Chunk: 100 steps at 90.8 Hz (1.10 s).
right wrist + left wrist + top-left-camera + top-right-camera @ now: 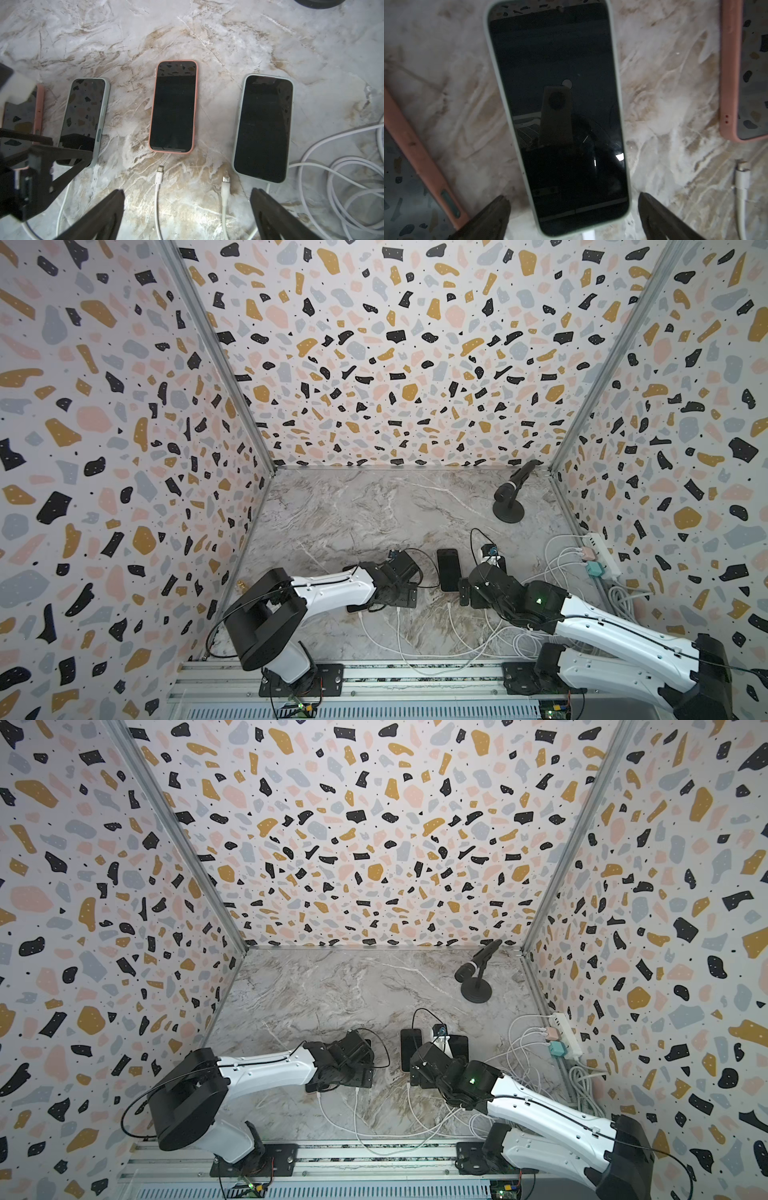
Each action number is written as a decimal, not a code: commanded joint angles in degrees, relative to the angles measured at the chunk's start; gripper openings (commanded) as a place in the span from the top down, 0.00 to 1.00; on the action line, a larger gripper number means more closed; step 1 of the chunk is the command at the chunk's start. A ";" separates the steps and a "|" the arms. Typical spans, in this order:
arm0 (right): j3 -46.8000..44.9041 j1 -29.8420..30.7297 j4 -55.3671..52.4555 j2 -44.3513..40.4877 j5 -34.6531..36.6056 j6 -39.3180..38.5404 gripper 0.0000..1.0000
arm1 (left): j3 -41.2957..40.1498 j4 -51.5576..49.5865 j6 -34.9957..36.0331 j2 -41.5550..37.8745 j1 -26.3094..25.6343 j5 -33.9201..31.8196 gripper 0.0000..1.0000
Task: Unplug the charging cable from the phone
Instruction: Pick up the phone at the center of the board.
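A phone (556, 104) in a pale green case lies flat on the marble table, screen up, with a white charging cable plug (588, 235) at its near end. My left gripper (573, 196) is open and straddles that end, one finger on each side and apart from the case. In both top views this gripper (401, 593) hides the phone. My right gripper (187, 191) is open above bare table, over two loose cable ends (159, 169) (226, 179).
A pink-cased phone (173, 106) lies unplugged at centre. Right of it is another pale-cased phone (264, 128), with white cable (268, 185) at its near end. Coiled white cables (342, 187), a power strip (602, 556) and a microphone stand (509, 493) are at the right.
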 commanded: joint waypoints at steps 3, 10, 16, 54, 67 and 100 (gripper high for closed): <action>-1.24 0.59 1.50 -1.93 -0.76 0.58 0.00 | 3.05 2.20 1.51 2.72 0.24 -0.60 0.00; -1.91 0.89 2.07 -2.25 -1.00 0.65 0.00 | 4.20 2.15 1.77 4.70 0.25 -0.52 0.00; -2.24 1.00 2.82 -2.27 -1.21 0.50 0.00 | 5.16 1.89 1.83 6.22 0.24 -0.85 0.00; -7.05 6.51 9.44 -2.62 -2.07 -1.06 0.01 | 7.57 -0.88 0.26 10.83 0.25 -4.17 0.21; -10.02 10.62 13.14 -2.58 -0.13 -0.84 0.01 | 6.26 1.14 -0.11 10.54 0.29 -4.26 0.43; -14.24 14.68 31.06 2.75 -5.76 -2.36 0.01 | 2.74 3.88 -2.04 -1.95 0.31 -7.80 0.68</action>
